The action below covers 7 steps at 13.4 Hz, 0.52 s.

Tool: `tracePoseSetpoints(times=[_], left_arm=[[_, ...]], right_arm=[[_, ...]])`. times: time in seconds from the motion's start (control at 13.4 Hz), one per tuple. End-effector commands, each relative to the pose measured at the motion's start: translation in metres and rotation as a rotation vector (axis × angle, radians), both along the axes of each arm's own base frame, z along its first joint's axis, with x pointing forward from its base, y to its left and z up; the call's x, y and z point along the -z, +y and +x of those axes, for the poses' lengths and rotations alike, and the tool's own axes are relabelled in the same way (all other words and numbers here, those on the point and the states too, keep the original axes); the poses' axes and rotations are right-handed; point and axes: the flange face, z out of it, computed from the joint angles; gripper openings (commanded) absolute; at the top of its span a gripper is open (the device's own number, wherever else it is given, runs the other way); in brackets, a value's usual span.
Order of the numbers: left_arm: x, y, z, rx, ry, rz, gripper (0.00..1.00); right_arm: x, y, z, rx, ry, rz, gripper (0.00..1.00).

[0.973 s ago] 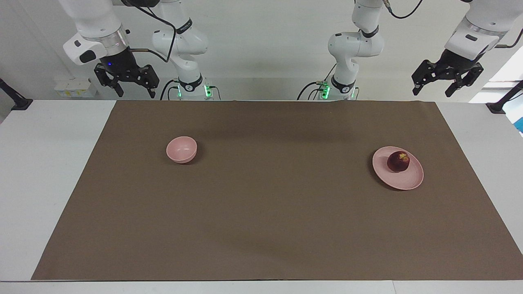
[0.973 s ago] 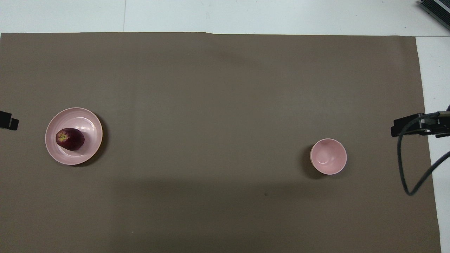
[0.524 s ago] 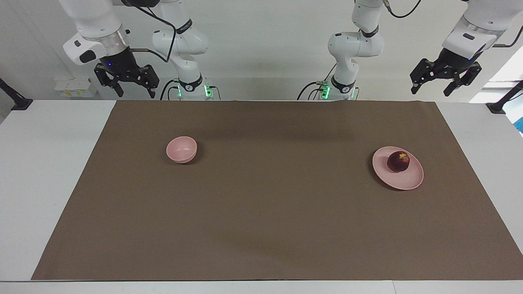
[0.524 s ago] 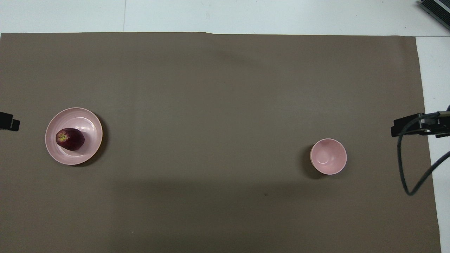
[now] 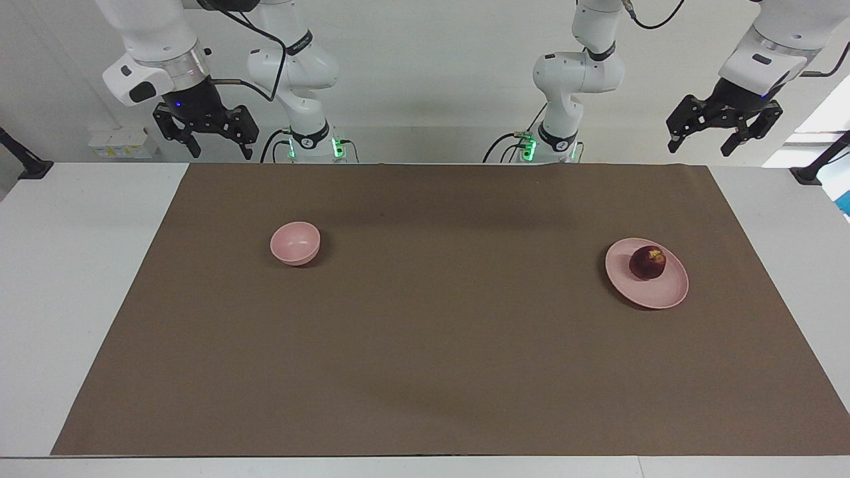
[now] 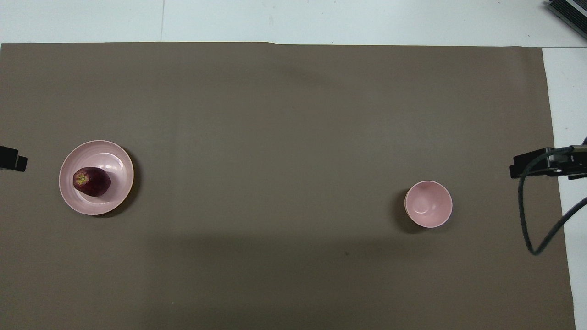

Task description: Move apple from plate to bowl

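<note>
The left end effector hangs high over the surface at the left arm's end, fingers spread apart and holding nothing; the right end effector, likewise spread and bare, waits over the surface at the right arm's end. One apple, round, dark red and glossy with a yellowish patch, sits on the single shallow pink plate. One small, deep, smooth pink bowl stands well apart from the plate, toward the right arm's end. A matte brown mat covers the white surface, flat between plate and bowl.
</note>
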Motion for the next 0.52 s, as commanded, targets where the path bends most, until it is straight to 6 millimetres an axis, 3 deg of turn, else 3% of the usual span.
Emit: tracePoseSetpoints(times=[0.0, 0.45], left_arm=[[-0.0005, -0.0006, -0.0081, 0.014, 0.002, 0.005, 1.0], [0.0014, -0.0027, -0.004, 0.019, -0.025, -0.019, 1.0]], right_arm=[[-0.0001, -0.0004, -0.0045, 0.01, -0.01, 0.02, 1.0], [0.0, -0.0004, -0.0046, 0.01, -0.008, 0.02, 1.0]])
